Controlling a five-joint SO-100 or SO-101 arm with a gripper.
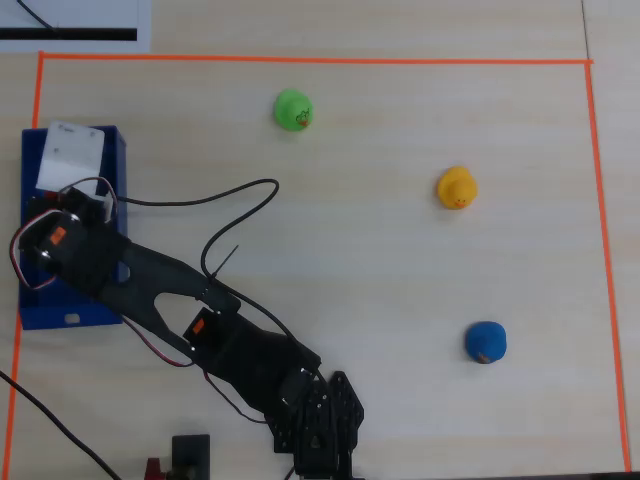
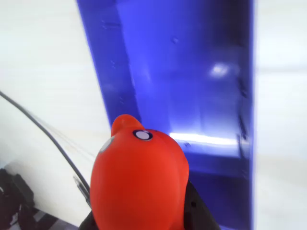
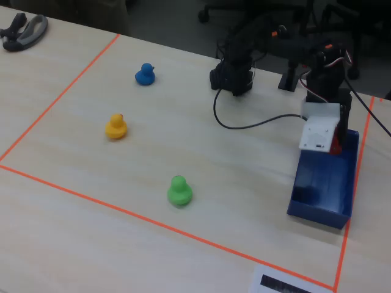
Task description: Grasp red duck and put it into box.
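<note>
Wrist view, nearest first: the red duck (image 2: 140, 179) fills the lower centre of the frame, head up, eye visible. It sits clamped in the gripper (image 2: 144, 215); dark finger parts show at both flanks of its body. Directly beyond and below the duck lies the open interior of the blue box (image 2: 192, 72), so the duck is held over the box and not yet resting on the floor of it.

Fixed view: only a sliver of red shows at the white gripper housing, above the box's inner end. The box floor is bare as far as visible.

Risks, as judged from here:
- In the wrist view the duck hangs nearer the box's left wall than the centre. A release at this spot could clip the rim and send the duck bouncing out onto the table (image 1: 400, 280).
- Rubber is springy; a drop from height may rebound off the hard floor.
- A black cable (image 1: 240, 215) loops across the table beside the box; it could snag the arm on retreat and drag the box.

Surroundings, relative to the box (overhead view): green duck (image 1: 293, 109) nearest, to the upper right; yellow duck (image 1: 456, 188) further right; blue duck (image 1: 486, 342) furthest, lower right. All stand well apart from the box. An orange tape line (image 1: 300, 61) borders the workspace. Nothing blocks the drop.
</note>
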